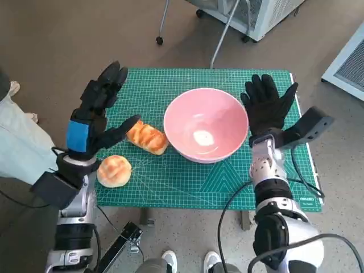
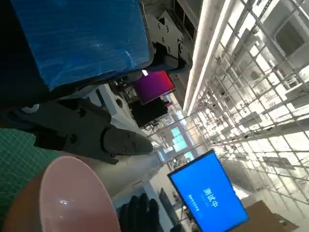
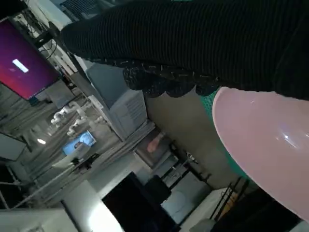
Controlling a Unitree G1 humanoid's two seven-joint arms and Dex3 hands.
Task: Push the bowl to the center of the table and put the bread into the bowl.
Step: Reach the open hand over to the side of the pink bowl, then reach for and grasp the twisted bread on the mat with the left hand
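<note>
Head view, left to right. At the left edge of the frame a person's pale trouser leg (image 1: 20, 136) stands beside the desk (image 1: 170, 187). Left hand (image 1: 96, 116), blue tape on its back, is raised at the frame's left over the green cutting mat (image 1: 148, 85), fingers spread and holding nothing; its thumb points toward the long bread loaf (image 1: 148, 137), apparently just short of contact. A second piece, the round bun (image 1: 114, 170), lies below it near the mat's lower left edge, apart from the hand. Just right of the loaf, near frame centre, sits the pink bowl (image 1: 206, 124), upright and with nothing in it; it looks roughly mid-mat already, so the push seems largely done. Right hand (image 1: 267, 105), gloved, stands at the bowl's right rim, fingers spread, palm facing up, probably to steady or nudge it; contact cannot be confirmed. Next step, by judgement: left hand takes the loaf.
</note>
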